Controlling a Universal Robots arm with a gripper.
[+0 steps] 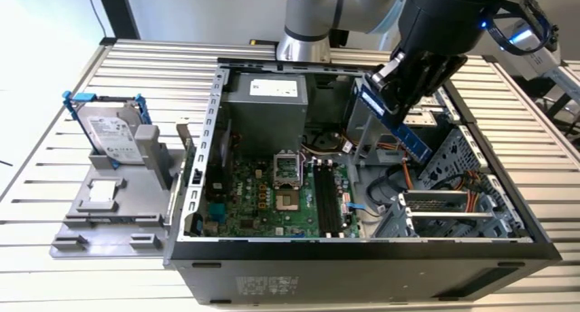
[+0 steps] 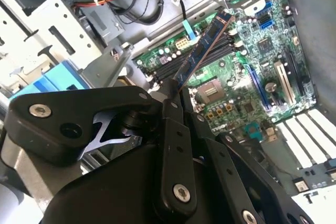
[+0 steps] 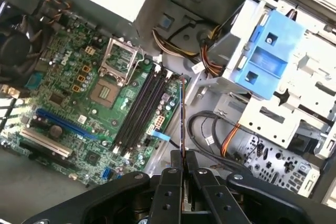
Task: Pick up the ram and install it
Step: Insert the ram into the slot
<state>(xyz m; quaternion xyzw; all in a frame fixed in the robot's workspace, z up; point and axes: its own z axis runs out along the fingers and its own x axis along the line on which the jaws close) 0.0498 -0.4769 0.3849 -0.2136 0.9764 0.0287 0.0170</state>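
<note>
Above the open computer case [image 1: 363, 257], my fingers [image 3: 171, 182] pinch the ram [image 1: 405, 125] near its middle, so picking up is done. Installing is not: the long, thin, dark-blue strip hangs tilted, well clear of the memory slots [image 1: 328, 196] on the green board, toward the exterior view's right.

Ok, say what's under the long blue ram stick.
The cables and bare metal beside the green motherboard; the long blue ram stick, clamped in the black gripper, hangs above them.

Open case [image 1: 363, 274] on slatted table [image 1: 81, 288]; hard drive [image 1: 113, 132] — upright beside.
</note>
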